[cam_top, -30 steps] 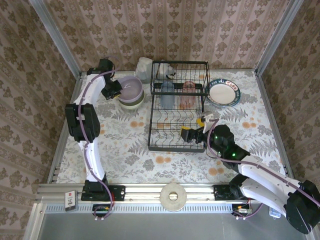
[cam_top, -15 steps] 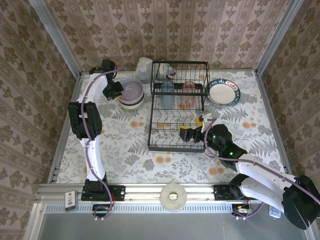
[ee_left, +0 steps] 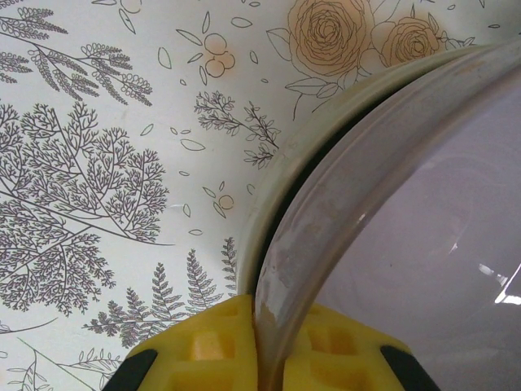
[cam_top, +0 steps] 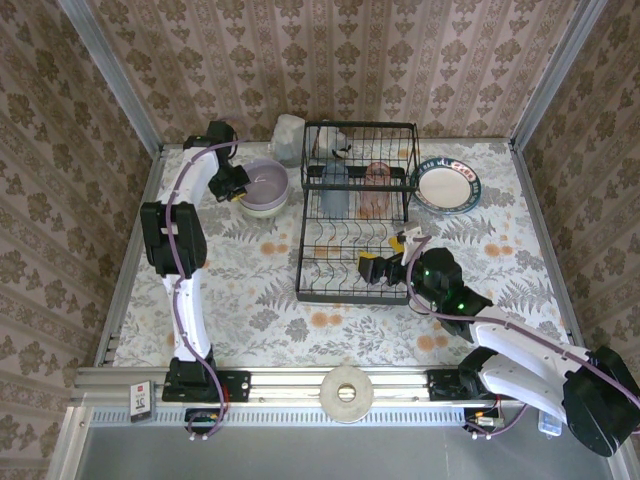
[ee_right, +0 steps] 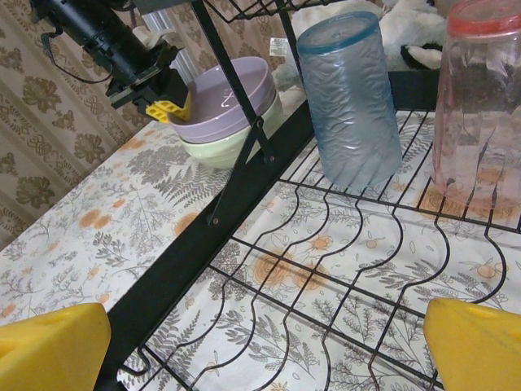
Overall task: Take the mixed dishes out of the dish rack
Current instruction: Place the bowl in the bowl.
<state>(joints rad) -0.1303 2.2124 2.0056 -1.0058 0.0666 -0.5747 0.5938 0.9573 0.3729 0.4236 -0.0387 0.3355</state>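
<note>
Since a second ago the lavender bowl (cam_top: 266, 179) has come down from a tilt and now lies flatter, nested in the pale green bowl (cam_top: 262, 208) at the back left of the flowered table (cam_top: 240, 290), just left of the dish rack (cam_top: 301, 250). The left gripper (cam_top: 232, 183) pinches the lavender bowl's near left rim between its yellow pads (ee_left: 213, 350), one pad inside the bowl and one outside. The right gripper (cam_top: 388, 257) has edged slightly closer to the rack's near right side; its jaws stand spread wide over the lower wire tier, holding nothing. A grey-blue tumbler (ee_right: 350, 98) and a pink tumbler (ee_right: 480, 106) stand upside down side by side in the rack. A patterned-rim plate (cam_top: 447, 187) lies on the table right of the rack.
</note>
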